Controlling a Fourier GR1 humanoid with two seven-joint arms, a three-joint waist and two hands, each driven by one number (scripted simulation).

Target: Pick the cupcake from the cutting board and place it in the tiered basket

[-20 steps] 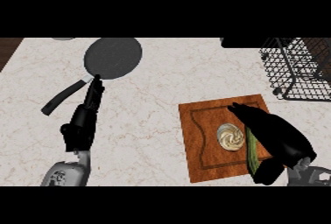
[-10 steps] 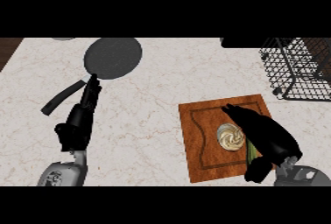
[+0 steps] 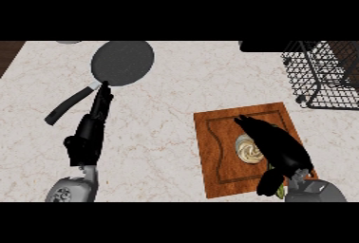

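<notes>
The cupcake, pale swirled frosting seen from above, sits on the brown wooden cutting board at the lower right. My right hand lies over the cupcake's right side and hides part of it. Its fingers stretch up the board and its thumb hangs toward the board's near edge; the hand is open. The black wire tiered basket stands at the upper right, beyond the board. My left hand rests open on the counter at the left, fingers pointing away from me.
A dark frying pan lies at the upper left, its black handle running down beside my left hand's fingertips. White marble counter lies between pan, board and basket. A dark object sits at the back edge.
My right hand has moved left across the board and settled closer over the cupcake. The left arm has drifted slightly. The cupcake has not moved.
</notes>
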